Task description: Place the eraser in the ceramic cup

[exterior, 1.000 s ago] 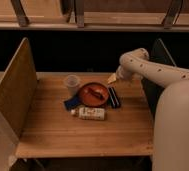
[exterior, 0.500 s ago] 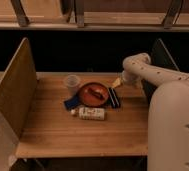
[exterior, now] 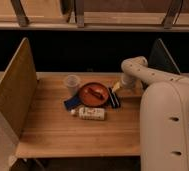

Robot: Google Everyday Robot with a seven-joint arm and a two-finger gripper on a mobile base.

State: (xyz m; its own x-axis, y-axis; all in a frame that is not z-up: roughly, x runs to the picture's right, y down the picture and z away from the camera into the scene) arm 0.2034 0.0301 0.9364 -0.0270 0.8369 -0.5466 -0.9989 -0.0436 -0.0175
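The eraser (exterior: 114, 98), a small dark striped block, lies on the wooden table (exterior: 53, 130) just right of the red-orange bowl (exterior: 93, 93). The ceramic cup (exterior: 71, 83), a pale tumbler, stands upright left of the bowl, at the far side of the table. My gripper (exterior: 117, 87) hangs at the end of the white arm (exterior: 138, 70), just above and behind the eraser's far end, near the bowl's right rim. The cup is about a bowl's width to the gripper's left.
A flat blue object (exterior: 72, 103) lies at the bowl's front left. A white bottle (exterior: 90, 113) lies on its side in front of the bowl. A wooden side panel (exterior: 15, 90) stands along the table's left edge. My white arm body (exterior: 168, 125) fills the right.
The arm has folded in and the gripper has moved lower and slightly left, closer to the eraser. The objects on the table have not moved.
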